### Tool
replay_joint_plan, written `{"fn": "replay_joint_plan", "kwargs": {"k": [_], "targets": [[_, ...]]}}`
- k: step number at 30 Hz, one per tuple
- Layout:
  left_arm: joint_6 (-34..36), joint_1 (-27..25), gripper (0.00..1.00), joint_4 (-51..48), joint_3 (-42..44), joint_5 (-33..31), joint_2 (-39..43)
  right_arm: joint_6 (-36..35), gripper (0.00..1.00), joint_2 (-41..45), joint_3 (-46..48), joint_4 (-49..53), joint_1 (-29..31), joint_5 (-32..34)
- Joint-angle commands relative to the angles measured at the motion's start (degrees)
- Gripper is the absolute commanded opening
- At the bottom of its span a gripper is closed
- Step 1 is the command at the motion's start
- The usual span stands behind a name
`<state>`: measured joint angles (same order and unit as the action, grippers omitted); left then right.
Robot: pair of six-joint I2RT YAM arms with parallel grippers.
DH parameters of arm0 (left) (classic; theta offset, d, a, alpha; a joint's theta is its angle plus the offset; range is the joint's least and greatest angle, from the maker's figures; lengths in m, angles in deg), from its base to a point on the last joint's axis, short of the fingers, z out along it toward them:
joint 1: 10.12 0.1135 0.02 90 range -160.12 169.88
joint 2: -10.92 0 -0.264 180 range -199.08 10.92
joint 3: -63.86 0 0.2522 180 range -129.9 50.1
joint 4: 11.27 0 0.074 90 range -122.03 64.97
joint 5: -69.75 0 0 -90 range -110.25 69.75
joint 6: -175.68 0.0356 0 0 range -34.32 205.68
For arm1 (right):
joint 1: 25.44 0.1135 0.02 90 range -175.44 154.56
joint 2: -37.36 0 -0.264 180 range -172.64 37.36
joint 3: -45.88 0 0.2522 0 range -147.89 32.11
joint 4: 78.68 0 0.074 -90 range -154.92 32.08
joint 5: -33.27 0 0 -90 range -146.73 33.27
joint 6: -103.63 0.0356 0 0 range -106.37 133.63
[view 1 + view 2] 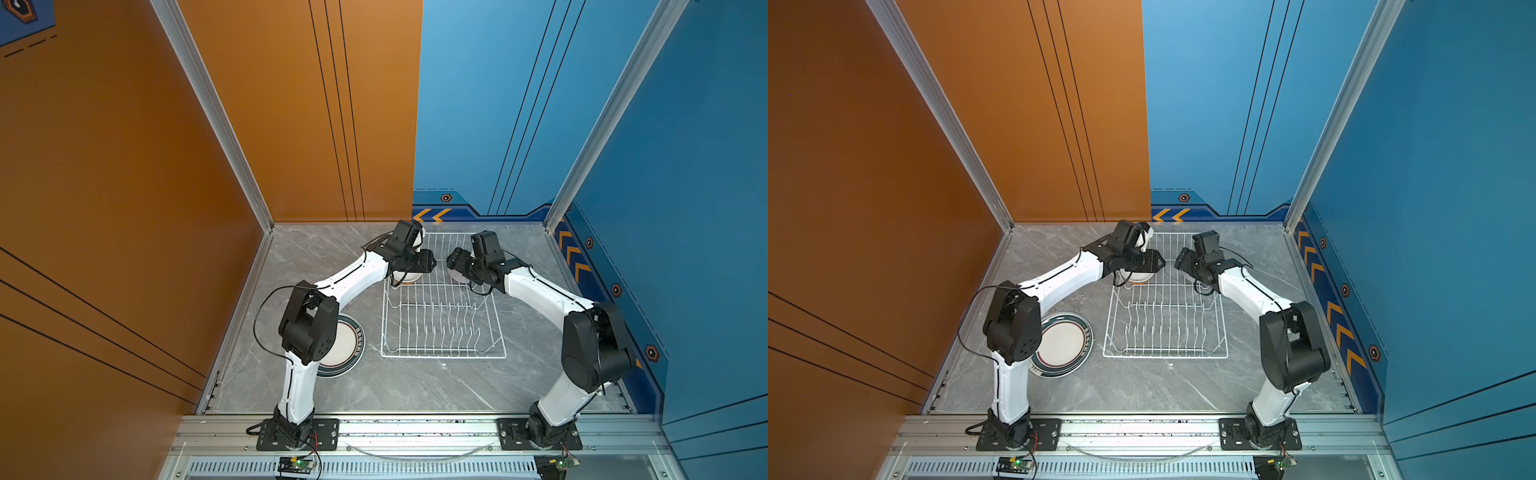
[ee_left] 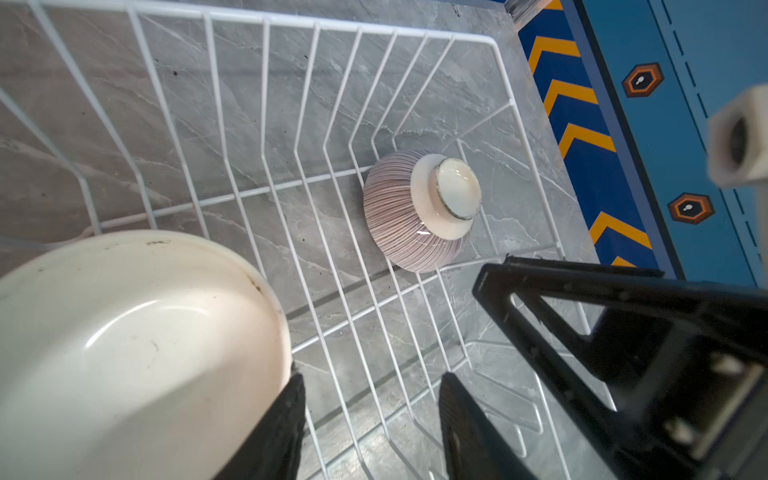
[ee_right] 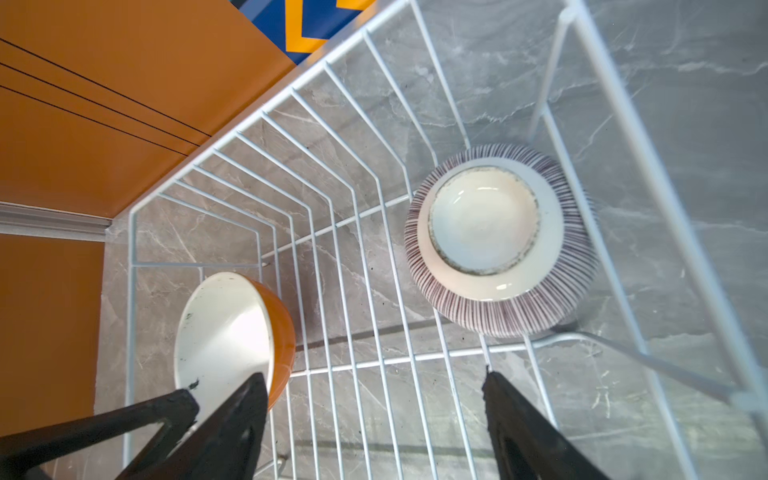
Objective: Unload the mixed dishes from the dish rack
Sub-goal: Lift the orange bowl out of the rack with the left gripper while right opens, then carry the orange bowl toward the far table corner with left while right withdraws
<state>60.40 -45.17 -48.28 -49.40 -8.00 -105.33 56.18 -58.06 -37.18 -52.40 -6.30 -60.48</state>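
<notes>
- Left wrist view: the left gripper [image 2: 372, 378] has its jaws apart, and only rack wire and grey desk [image 2: 249, 104] show between them.
- One of its fingers [image 2: 286, 424] sits right at the rim of the orange bowl [image 2: 137, 345]. I cannot tell whether it touches. The bowl is outside the gap, not gripped.
- Right wrist view: the right gripper [image 3: 374, 374] is spread wide and holds nothing, above the floor of the dish rack [image 3: 266, 120].
- The orange bowl [image 3: 232, 332] lies tilted in a corner of the rack, its white inside facing the camera.
- The ribbed bowl [image 3: 498, 241] rests upside down, foot ring up, on the rack floor by the opposite side wall, well apart from the orange one.
- In both top views the two grippers face each other over the rack's far end, left gripper [image 1: 432, 262] above the orange bowl [image 1: 409, 277] and right gripper [image 1: 449, 261] above the ribbed bowl [image 1: 457, 275].
- The dish rack [image 1: 1165, 356] stands mid-desk, and its near rows of prongs hold nothing.
- A striped-rim plate [image 1: 1065, 343] lies flat on the desk left of the rack, partly hidden under the left arm's elbow.
</notes>
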Motion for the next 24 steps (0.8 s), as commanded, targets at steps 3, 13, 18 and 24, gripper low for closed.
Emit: {"fn": "replay_joint_plan", "kwargs": {"k": [3, 13, 18, 24], "targets": [[6.0, -1.8, 0.55, -12.9, -4.2, -5.6, -2.9, -1.3, 0.83, 6.2, 4.2, 2.4, -0.7, 3.0], [10.5, -4.7, 0.55, -21.8, -12.8, -18.5, -10.7, -1.7, 0.89, 27.3, 14.1, 4.8, -1.3, 7.4], [11.2, -4.5, 0.51, -24.6, -16.8, -21.9, -15.1, -1.9, 0.9, 38.5, 18.6, 8.8, -1.3, 9.7], [11.6, -3.9, 0.4, -25.7, -20.6, -22.6, -18.4, -1.8, 0.91, 48.5, 21.6, 14.9, -1.2, 13.3]]}}
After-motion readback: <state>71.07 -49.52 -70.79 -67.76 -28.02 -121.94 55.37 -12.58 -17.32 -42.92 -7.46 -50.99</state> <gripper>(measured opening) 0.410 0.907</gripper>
